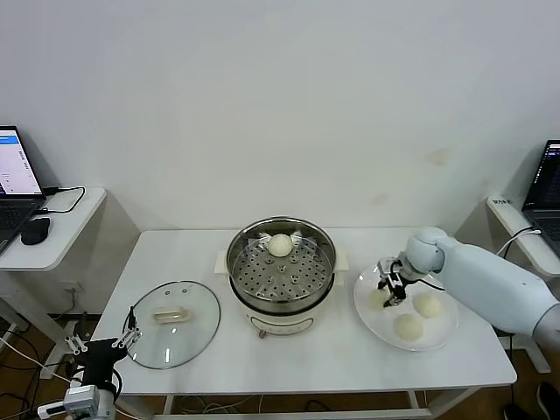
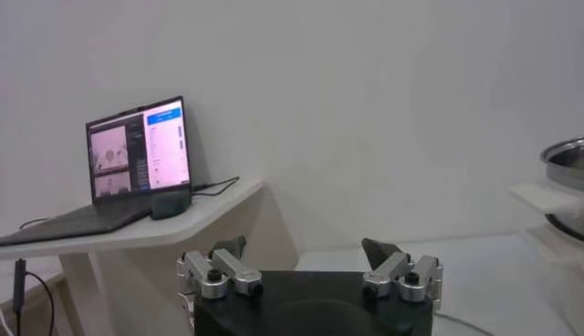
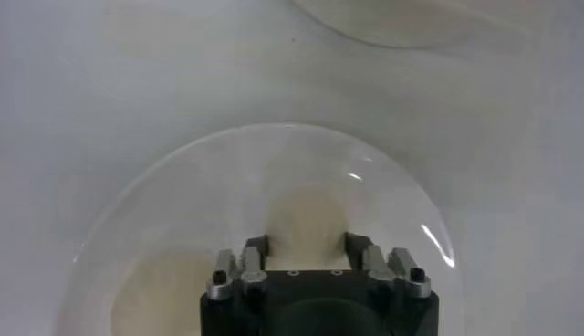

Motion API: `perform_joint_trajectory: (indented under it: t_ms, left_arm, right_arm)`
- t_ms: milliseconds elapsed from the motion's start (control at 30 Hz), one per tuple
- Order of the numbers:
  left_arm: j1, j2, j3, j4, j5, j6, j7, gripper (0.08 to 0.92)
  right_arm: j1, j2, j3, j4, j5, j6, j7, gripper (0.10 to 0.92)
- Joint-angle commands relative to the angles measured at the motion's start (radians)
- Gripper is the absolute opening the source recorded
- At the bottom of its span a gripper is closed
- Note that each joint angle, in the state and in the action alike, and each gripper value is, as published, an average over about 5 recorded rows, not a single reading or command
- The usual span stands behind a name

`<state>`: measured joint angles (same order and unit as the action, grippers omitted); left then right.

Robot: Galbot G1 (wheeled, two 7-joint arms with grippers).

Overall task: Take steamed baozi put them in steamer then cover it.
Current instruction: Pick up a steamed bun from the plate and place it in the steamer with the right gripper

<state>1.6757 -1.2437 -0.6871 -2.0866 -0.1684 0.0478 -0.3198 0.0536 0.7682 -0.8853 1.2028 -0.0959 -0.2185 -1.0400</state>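
Three steamed baozi (image 1: 409, 325) sit on the white plate (image 1: 446, 337) at the table's right; a fourth (image 1: 280, 245) already rests on the tray of the steamer (image 1: 281, 273). The right gripper (image 1: 392, 290) has closed its fingers on the bun (image 3: 307, 215) nearest the pot, ready to lift. The left gripper (image 1: 133, 335) waits wide open and empty beside the cover (image 1: 172, 323), lying flat for later.

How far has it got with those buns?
One bun already sits in the steamer. The right gripper is shut on a second bun on the plate; two more wait there. The lid lies on the table, not yet on.
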Motion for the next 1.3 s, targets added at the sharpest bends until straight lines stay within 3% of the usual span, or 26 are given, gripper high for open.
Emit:
perform_joint_trajectory:
  t_ms: [33,300,500,700,1000,1300]
  left_arm:
    - [-0.007,0.005,0.003,0.001,-0.002,0.002,0.001,0.823]
    - [-0.013,0.023,0.002,-0.005,-0.022,0.001,0.001,0.823]
    - [-0.025,0.026,0.009,-0.007,-0.033,0.001,0.002,0.823]
    - [-0.034,0.020,0.018,-0.002,-0.028,0.001,0.001,0.823]
    - [-0.032,0.013,-0.006,-0.004,-0.029,-0.001,0.000,0.823]
    - [-0.039,0.005,-0.014,0.009,-0.041,-0.003,-0.001,0.823]
  right_arm:
    - [0.174,-0.079,-0.058,0.102,0.107,-0.033,-0.012,0.504]
    - [0.598,-0.073,-0.291,0.199,0.349,-0.092,-0.026,0.509]
    - [0.795,0.065,-0.415,0.216,0.526,-0.159,0.008,0.511]
    - [0.748,0.258,-0.413,0.195,0.665,-0.262,0.112,0.509]
    - [0.573,0.551,-0.372,-0.013,0.681,-0.335,0.157,0.516]
    - [0.466,0.673,-0.377,-0.137,0.652,-0.403,0.179,0.518]
